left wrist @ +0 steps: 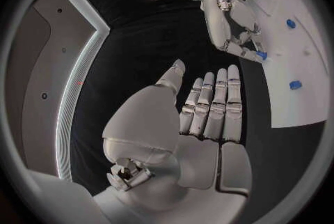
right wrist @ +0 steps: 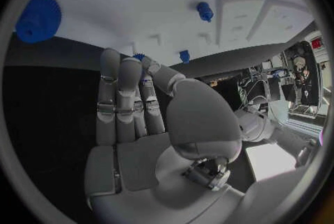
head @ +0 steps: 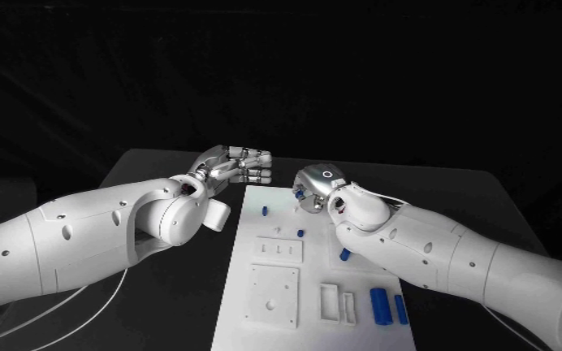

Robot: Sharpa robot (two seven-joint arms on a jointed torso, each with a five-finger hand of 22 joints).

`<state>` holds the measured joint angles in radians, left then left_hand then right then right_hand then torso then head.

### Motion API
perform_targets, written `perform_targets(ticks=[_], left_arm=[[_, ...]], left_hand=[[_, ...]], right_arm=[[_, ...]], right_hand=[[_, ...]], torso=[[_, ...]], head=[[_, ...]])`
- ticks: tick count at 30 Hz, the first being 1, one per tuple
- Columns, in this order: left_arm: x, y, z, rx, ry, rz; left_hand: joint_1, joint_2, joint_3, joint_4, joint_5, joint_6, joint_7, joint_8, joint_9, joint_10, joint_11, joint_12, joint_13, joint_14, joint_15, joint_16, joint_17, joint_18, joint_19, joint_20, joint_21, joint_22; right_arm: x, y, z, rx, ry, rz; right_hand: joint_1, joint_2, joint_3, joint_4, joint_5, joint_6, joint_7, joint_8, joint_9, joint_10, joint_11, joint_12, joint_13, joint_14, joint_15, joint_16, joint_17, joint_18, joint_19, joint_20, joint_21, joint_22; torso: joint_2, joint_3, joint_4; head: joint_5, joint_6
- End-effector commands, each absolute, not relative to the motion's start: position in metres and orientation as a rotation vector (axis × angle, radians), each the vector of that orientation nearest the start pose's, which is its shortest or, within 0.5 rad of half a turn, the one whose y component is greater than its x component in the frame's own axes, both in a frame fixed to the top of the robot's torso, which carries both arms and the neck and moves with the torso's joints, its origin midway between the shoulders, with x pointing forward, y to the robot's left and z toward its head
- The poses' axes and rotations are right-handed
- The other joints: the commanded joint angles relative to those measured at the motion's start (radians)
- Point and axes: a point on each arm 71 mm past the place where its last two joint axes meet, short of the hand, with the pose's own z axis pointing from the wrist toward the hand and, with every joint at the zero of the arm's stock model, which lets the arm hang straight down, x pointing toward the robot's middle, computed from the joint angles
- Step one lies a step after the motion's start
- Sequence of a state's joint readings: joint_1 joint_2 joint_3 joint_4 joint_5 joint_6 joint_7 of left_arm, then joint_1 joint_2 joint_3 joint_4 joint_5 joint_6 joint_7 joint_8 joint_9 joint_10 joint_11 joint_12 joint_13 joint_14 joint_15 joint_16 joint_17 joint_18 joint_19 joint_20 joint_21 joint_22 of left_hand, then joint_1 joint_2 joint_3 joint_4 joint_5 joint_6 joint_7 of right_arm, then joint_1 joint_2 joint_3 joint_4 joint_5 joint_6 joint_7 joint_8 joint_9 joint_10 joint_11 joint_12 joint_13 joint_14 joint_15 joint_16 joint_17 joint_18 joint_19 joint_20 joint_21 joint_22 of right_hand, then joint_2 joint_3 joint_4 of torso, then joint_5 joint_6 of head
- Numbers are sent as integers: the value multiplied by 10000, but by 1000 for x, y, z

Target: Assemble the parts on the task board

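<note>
**Two hands hovering at the far end of the task board**

Several blue parts [head: 381,305] are lying scattered on the white task board [head: 272,331], which is sitting mid-table. Past the board's far end, the right hand [head: 314,184] is pinching a small blue part [left wrist: 261,55] between its fingertips just above the board's edge. Beside that same far end, the left hand [head: 238,164] is hovering over the black table [head: 153,164], fingers straight and together, holding nothing.

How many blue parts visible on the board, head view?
5: blue part near the far end, one mid-board, one against the right arm, two near right. Arm may hide more.
</note>
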<state>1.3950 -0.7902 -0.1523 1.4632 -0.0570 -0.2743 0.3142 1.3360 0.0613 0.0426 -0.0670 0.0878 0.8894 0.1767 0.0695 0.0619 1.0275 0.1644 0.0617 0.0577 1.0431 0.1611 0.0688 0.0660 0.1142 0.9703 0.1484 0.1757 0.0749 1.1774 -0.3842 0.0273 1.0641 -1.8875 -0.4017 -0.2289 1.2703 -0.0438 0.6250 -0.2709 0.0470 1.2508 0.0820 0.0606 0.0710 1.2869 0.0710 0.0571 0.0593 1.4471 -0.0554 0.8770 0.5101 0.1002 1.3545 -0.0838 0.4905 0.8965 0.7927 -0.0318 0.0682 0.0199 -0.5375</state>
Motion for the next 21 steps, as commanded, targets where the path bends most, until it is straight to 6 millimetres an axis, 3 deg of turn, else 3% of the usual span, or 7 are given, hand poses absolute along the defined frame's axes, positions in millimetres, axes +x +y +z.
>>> perform_targets(ticks=[1, 14, 21], left_arm=[[517, 196, -127, -9106, 15025, -15231], [517, 195, -127, -9085, 15043, -15270], [517, 195, -127, -9090, 15063, -15270]], left_hand=[[-77, 39, -50, -37, 44, -61, -13, -38, -7, -56, 12, -3, 15, -68, 9, -46, 3, -102, -47, 28, -36, -14], [-91, 28, -59, -58, 46, -76, -12, -41, -8, -63, 13, -1, 16, -85, 12, -49, 1, -101, -53, 34, -39, -14], [-96, 21, -65, -56, 44, -97, -11, -42, -9, -82, 19, -5, 14, -96, 17, -50, 1, -102, -60, 37, -44, -15]], right_arm=[[553, -88, -189, -3893, 14224, 3707], [556, -89, -191, -3701, 14231, 3513], [557, -89, -192, -3727, 14227, 3369]], right_hand=[[-12, -28, 33, 4, 44, 58, 16, 32, 8, 413, -372, 11, 11, -7, -46, 6, -6, 148, 50, 3, -42, 17], [-41, -8, 21, -2, 37, 42, 21, 33, 11, 399, -370, 11, 11, -6, -44, -1, -31, 146, 98, 5, -192, 123], [-44, -18, 37, -13, 36, 38, 21, 34, 12, 387, -368, 12, 11, -8, -41, -16, -48, 142, 129, 8, -282, 200]], torso=[[1, -2, 22], [13, -25, 19], [15, -25, 12]], head=[[-13, -2], [24, 17], [61, 95]])
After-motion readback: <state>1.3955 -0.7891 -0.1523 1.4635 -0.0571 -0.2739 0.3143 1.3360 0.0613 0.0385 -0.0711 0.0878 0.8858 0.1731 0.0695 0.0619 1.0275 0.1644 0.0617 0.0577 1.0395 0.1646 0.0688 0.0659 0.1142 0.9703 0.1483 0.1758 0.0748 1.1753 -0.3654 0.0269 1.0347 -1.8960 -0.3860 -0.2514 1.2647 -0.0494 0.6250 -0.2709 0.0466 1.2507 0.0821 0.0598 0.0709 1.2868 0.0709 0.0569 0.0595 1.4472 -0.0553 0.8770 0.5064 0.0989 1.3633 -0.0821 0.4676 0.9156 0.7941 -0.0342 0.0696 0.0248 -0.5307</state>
